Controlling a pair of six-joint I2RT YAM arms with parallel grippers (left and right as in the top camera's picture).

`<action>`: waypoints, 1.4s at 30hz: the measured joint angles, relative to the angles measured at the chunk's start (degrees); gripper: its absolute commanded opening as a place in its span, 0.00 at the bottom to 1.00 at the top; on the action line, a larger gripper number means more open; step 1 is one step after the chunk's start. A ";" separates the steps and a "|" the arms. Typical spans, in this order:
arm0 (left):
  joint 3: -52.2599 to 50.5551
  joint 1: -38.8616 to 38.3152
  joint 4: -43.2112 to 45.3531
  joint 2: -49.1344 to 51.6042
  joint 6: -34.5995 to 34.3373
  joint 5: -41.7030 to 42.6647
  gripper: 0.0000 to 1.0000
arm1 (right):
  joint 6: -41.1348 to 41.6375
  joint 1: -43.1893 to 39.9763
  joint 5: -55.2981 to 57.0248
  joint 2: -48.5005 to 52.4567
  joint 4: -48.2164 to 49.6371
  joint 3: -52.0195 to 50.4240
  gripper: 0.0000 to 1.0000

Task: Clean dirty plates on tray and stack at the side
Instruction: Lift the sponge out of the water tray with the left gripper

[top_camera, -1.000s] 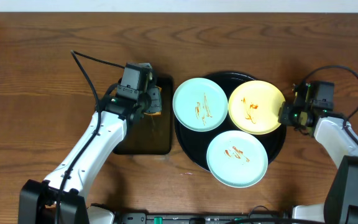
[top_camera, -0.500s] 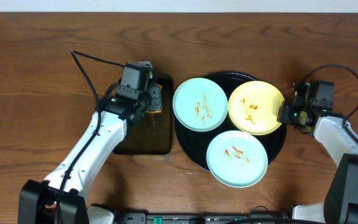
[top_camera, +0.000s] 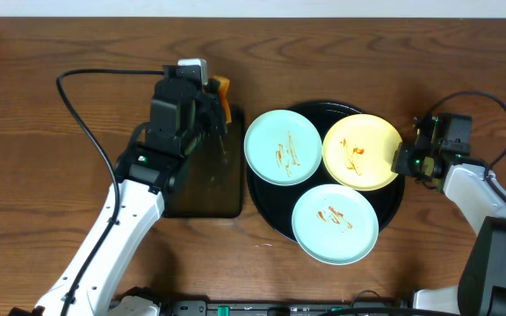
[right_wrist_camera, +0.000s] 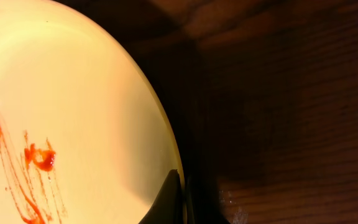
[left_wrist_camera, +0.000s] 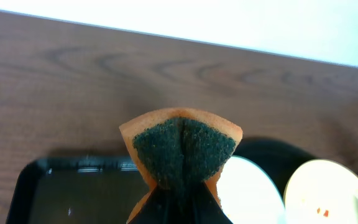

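Three sauce-smeared plates lie on the round black tray (top_camera: pixel 395 207): a mint plate (top_camera: pixel 284 147) at the left, a yellow plate (top_camera: pixel 361 151) at the right, and a second mint plate (top_camera: pixel 335 223) in front. My left gripper (top_camera: pixel 216 107) hangs above the table left of the tray, shut on an orange sponge (left_wrist_camera: pixel 182 149) whose dark green pad folds toward the camera. My right gripper (right_wrist_camera: pixel 182 196) is shut on the right rim of the yellow plate (right_wrist_camera: pixel 73 93), one finger above the rim and one below it.
A smaller rectangular black tray (top_camera: pixel 202 189) lies left of the round tray, under my left arm. Bare wood tabletop (top_camera: pixel 51 167) runs to the far left, along the back, and right of the round tray (right_wrist_camera: pixel 303 124).
My left arm has risen off the rectangular tray and moved toward the back with the sponge in its grip. My right gripper stays at the yellow plate's rim.
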 measured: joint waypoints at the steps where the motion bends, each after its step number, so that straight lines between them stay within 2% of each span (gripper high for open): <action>1: 0.00 0.00 0.85 -0.09 0.02 0.02 0.08 | 0.00 0.00 0.00 0.00 0.00 0.00 0.01; 13: 0.00 0.00 9.81 -6.14 2.86 -5.05 0.08 | 0.00 0.00 0.02 0.00 0.02 0.00 0.01; 30: 0.00 0.00 15.85 -9.16 8.96 -8.76 0.07 | 0.00 0.02 0.04 0.00 0.04 0.00 0.01; 42: 0.00 0.00 16.09 -7.67 9.94 -8.83 0.07 | 0.00 0.00 0.02 0.00 0.04 0.00 0.01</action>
